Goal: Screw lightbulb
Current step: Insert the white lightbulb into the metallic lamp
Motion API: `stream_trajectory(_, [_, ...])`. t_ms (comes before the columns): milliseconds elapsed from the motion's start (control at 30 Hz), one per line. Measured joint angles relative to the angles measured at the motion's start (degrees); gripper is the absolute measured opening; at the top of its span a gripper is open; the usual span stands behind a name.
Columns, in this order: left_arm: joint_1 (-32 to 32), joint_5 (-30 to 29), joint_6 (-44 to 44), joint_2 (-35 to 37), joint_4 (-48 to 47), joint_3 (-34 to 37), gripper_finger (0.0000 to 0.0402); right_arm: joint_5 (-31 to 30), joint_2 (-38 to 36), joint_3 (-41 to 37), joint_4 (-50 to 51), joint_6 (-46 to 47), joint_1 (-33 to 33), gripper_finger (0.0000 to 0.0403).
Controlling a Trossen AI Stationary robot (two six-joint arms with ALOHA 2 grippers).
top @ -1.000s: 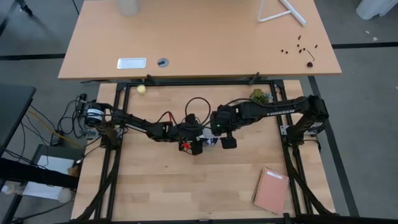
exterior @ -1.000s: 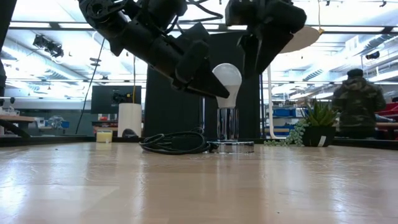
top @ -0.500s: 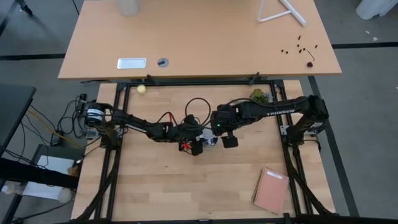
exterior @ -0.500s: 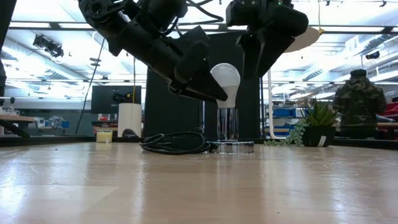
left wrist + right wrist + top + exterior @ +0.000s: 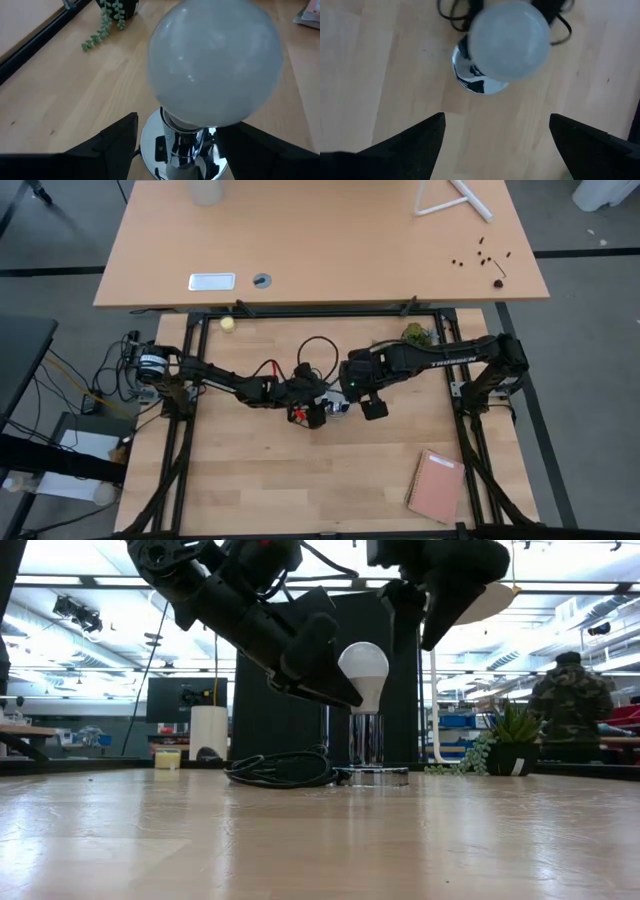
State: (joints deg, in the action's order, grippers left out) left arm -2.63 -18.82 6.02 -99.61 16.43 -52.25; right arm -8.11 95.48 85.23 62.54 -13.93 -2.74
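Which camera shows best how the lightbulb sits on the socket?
The low view: the lightbulb stands upright atop the chrome socket, seen side-on. The left wrist view shows bulb and socket neck close up; the right wrist view looks down on its dome; in the high view the arms mostly hide it.

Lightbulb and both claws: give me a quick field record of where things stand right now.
lightbulb: upright in the chrome socket, on the socket's round base
cord: black, coiled on the table beside the socket
left claw: open, fingers low on either side of the bulb's neck; contact cannot be told
right claw: open, above the bulb, holding nothing
plant: small pot at the table's far edge
notebook: near the table's front right corner
person: standing in the room behind
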Motion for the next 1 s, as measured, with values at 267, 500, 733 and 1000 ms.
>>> stream_trajectory(267, [0.0,-0.14,0.02,-0.01,-0.19,0.0,0.0271,-3.48,0.0,0.0,-0.74,-0.6,-0.82,0.0373])
stream_trajectory(500, [-0.04,0.26,0.03,-0.02,-0.87,0.0,0.0271,-1.33,0.04,1.06,-0.76,3.12,-1.34,0.0375])
stream_trajectory(733, [-0.04,0.71,0.04,-0.02,-1.64,0.0,0.0271,-0.87,0.04,3.29,-3.71,3.89,-3.65,0.0375])
stream_trajectory(1000, [-0.04,1.56,-1.29,-0.02,-1.73,-1.31,0.0271,-1.8,4.43,4.99,-2.87,3.79,-3.85,0.0375])
